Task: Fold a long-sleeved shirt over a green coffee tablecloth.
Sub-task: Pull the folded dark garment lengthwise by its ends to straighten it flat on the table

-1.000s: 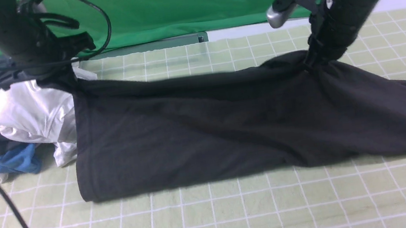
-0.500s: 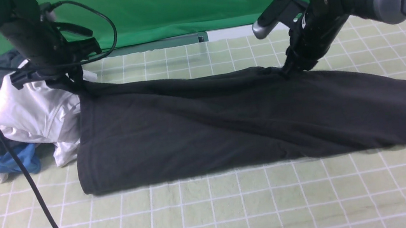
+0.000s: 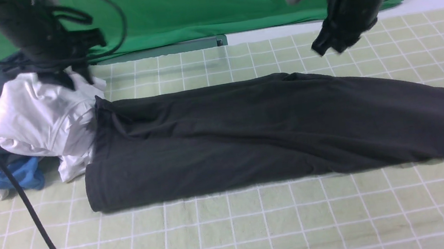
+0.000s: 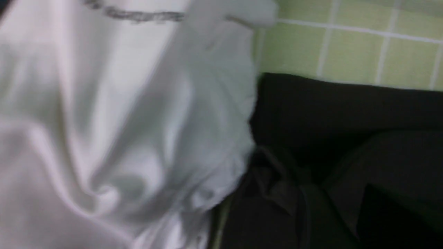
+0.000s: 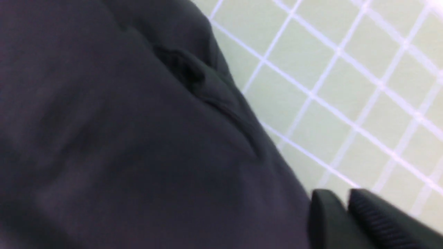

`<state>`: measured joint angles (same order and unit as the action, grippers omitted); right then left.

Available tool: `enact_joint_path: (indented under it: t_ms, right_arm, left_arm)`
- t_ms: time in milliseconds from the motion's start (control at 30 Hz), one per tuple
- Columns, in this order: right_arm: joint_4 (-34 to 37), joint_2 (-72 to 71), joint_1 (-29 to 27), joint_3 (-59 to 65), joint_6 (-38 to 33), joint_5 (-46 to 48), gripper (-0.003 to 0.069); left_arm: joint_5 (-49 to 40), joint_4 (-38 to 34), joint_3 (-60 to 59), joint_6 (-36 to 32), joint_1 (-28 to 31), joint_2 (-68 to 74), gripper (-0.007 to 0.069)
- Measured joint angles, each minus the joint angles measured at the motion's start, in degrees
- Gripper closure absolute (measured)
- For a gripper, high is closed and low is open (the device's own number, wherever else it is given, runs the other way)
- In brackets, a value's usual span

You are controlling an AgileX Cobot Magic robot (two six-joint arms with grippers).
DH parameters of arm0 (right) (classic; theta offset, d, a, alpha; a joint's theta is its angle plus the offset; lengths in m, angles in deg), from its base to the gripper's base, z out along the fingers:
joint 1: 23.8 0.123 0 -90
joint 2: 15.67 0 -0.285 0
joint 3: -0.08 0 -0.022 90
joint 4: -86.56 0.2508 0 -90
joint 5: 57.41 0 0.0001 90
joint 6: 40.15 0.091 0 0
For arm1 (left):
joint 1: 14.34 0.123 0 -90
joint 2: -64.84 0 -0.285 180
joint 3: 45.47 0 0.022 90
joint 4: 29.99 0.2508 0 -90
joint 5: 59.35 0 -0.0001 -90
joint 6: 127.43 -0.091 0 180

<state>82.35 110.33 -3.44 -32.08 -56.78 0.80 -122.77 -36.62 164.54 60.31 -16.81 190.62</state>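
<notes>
Long-sleeved shirt flat on green coffee tablecloth, left edge touching white garment. Lots of bare room in front. Right gripper up above far edge, pinched together, empty. Left gripper: partly open, empty.

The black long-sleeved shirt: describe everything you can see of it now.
The black long-sleeved shirt, matte and cotton-like, lies flat as a long folded band across the pale yellow-green gridded tablecloth, running off frame to the robot's right. Its left end, creased, touches the crumpled white garment. No print shows. The right end effector hovers near its far edge, touching nothing.
</notes>
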Motion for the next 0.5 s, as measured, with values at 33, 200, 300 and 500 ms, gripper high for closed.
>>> enact_joint_path:
  t_ms: [33, 200, 300, 500]
  right_arm:
    - [0.0, -0.34, 0.0, -0.01, -0.31, 0.05, 0.063]
    - [2.68, -1.29, -0.11, -0.32, -5.69, 2.82, 0.0662]
    - [7.73, -0.75, -0.18, -0.32, -8.32, 4.8, 0.0662]
    - [12.21, -0.35, -0.18, -0.32, -9.23, 5.0, 0.0662]
  left_arm:
    - [-0.06, -0.09, 0.05, -0.39, -0.21, 0.01, 0.0488]
    - [-0.37, 2.01, 0.05, 1.33, -3.3, 1.37, 0.0609]
    - [0.31, 5.96, 0.05, 2.6, -3.04, 2.86, 0.0597]
    - [0.67, 8.56, 0.05, 2.97, -2.74, 3.83, 0.0462]
